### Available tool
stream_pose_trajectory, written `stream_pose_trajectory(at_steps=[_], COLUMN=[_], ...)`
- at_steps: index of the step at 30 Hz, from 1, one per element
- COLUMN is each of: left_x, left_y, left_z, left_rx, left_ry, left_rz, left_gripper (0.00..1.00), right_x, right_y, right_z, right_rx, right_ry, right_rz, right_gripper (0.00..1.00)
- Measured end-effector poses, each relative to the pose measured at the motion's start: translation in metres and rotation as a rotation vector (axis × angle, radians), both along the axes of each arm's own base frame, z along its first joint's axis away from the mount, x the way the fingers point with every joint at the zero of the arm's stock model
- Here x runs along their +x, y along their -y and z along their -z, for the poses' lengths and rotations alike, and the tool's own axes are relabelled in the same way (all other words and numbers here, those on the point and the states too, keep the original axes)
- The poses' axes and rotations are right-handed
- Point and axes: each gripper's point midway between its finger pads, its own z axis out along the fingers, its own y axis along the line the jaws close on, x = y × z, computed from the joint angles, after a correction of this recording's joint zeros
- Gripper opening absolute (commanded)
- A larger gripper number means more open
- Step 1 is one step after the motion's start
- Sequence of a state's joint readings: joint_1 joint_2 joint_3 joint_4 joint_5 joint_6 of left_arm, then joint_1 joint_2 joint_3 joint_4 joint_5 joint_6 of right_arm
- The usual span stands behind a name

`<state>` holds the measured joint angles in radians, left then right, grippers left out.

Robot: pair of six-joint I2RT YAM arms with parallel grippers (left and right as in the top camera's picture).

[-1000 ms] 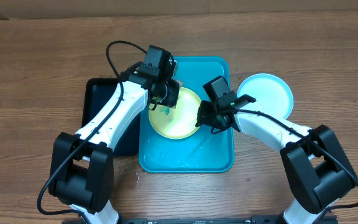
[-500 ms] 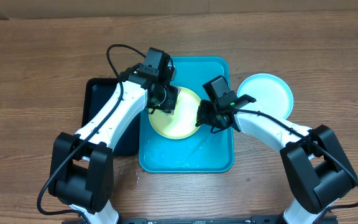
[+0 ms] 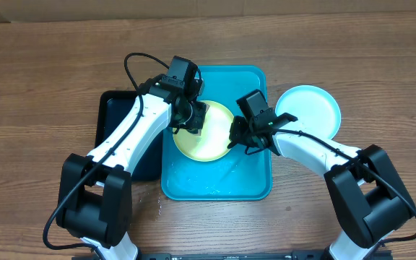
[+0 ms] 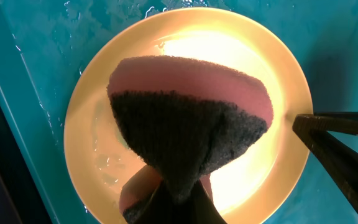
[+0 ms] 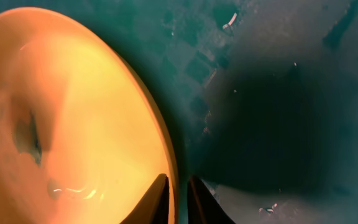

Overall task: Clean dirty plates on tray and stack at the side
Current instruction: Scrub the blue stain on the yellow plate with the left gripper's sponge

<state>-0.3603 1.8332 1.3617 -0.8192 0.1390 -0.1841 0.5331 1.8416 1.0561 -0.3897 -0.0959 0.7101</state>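
A lime-green plate [image 3: 205, 139] lies on the turquoise tray [image 3: 251, 180]. My left gripper [image 3: 191, 119] is shut on a sponge [image 4: 191, 118], pink with a dark scouring face, and presses it on the plate's [image 4: 266, 168] upper left part. My right gripper [image 3: 234, 139] is shut on the plate's right rim [image 5: 166, 155], one finger on each side of the rim. A light blue plate [image 3: 313, 110] lies on the table right of the tray. A smudge [image 5: 27, 134] shows on the green plate in the right wrist view. A third plate is out of view.
A smaller black tray [image 3: 114, 115] lies left of the turquoise tray, under my left arm. The turquoise tray's floor [image 5: 278, 93] is wet with small droplets and crumbs. Bare wooden table [image 3: 49, 72] surrounds both trays.
My left gripper with the sponge has shifted slightly down across the green plate. The right gripper has closed further on the rim.
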Motion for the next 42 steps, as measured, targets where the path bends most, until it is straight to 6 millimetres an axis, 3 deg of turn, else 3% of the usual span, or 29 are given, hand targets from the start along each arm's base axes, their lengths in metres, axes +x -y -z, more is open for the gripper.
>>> stream_pose_trajectory(at_steps=[2, 22, 29, 36, 42], left_x=[0.0, -0.001, -0.007, 0.014, 0.011], left_y=[0.0, -0.007, -0.011, -0.005, -0.01], left_z=[0.0, 0.003, 0.011, -0.004, 0.029], left_rx=[0.0, 0.038, 0.101, 0.121, 0.174], left_ry=[0.0, -0.004, -0.151, -0.168, -0.245], left_rz=[0.0, -0.014, -0.028, -0.03, -0.03], left_gripper=[0.04, 0.04, 0.04, 0.04, 0.04], right_x=[0.001, -0.001, -0.002, -0.003, -0.003], right_y=[-0.001, -0.006, -0.008, -0.007, -0.007], right_z=[0.0, 0.0, 0.001, 0.001, 0.001], right_rx=[-0.004, -0.029, -0.032, -0.033, -0.034], right_ry=[0.009, 0.029, 0.031, 0.031, 0.031], right_rz=[-0.001, -0.013, -0.017, -0.017, -0.017], right_gripper=[0.04, 0.04, 0.04, 0.04, 0.04])
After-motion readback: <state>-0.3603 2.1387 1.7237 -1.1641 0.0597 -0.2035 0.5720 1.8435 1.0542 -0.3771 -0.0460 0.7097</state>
